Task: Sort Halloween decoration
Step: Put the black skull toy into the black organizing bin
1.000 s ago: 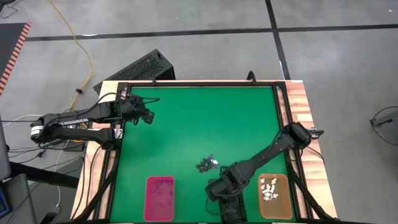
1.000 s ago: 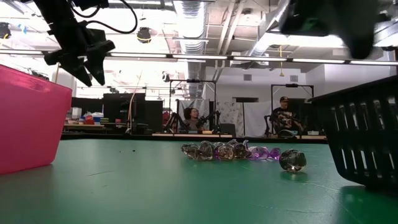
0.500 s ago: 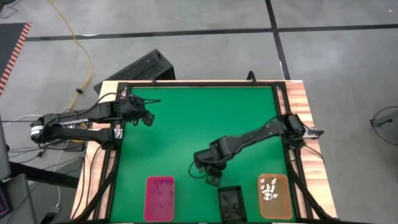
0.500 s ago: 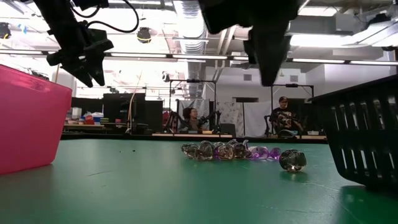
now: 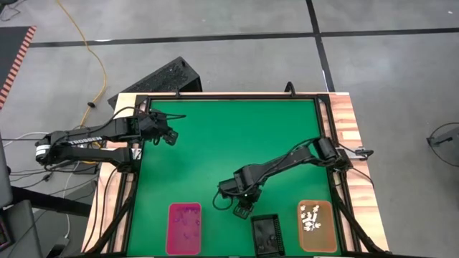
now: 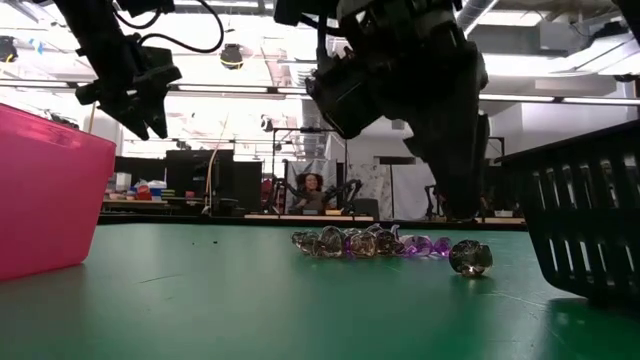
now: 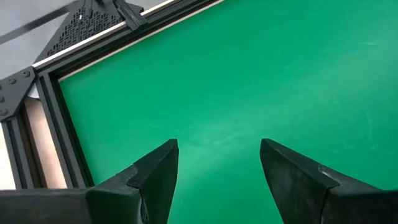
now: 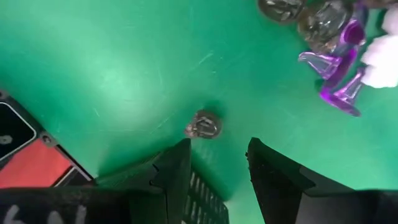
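Observation:
The Halloween decoration is a small pile of dark, purple and white trinkets (image 6: 370, 241) on the green mat, also seen in the right wrist view (image 8: 339, 43). One dark trinket (image 8: 203, 125) lies apart from it on the mat (image 6: 470, 258). My right gripper (image 8: 217, 146) hangs open just above this lone trinket, fingers pointing steeply down, touching nothing. In the high view the right arm covers the pile, with its gripper (image 5: 231, 205) near the table's middle front. My left gripper (image 7: 219, 146) waits open above bare mat at the far left (image 5: 170, 136).
Three trays stand along the near edge: pink (image 5: 184, 228), black (image 5: 267, 233) and orange (image 5: 316, 226), the orange one holding white pieces. The black tray's lattice wall (image 6: 590, 230) is close by the lone trinket. Black rails (image 5: 229, 98) frame the mat.
My right gripper has swung from above the black tray toward the table's left and a little toward the far edge, has come down over the trinkets, and has rolled about its wrist. The black tray now shows uncovered. The trinkets have not moved.

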Robot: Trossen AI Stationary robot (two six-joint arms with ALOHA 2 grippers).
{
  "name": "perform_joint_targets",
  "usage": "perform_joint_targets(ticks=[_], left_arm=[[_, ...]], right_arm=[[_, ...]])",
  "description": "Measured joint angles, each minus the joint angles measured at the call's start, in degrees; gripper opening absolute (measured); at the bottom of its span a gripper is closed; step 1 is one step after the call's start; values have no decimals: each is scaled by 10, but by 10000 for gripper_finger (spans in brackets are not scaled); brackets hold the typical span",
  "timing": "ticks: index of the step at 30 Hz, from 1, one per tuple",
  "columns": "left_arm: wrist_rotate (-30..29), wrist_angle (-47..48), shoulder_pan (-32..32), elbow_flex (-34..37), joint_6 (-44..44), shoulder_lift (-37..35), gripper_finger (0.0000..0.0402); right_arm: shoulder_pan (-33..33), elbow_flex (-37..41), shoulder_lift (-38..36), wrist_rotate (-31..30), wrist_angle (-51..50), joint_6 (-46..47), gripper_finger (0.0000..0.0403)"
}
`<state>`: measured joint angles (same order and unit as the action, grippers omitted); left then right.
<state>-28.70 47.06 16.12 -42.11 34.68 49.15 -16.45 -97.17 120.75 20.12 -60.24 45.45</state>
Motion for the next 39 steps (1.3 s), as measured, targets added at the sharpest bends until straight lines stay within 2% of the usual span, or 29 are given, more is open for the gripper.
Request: perform_joint_targets(ticks=[13,23,39], left_arm=[[-1,0,0,0,-16,0,219],[-1,0,0,0,-26,0,219],[-6,-2,0,0,-32,0,219]], right_arm=[[-4,0,6,-15,24,17,186],[-16,-1,13,-21,24,47,227],[-27,0,34,-36,22,40,224]])
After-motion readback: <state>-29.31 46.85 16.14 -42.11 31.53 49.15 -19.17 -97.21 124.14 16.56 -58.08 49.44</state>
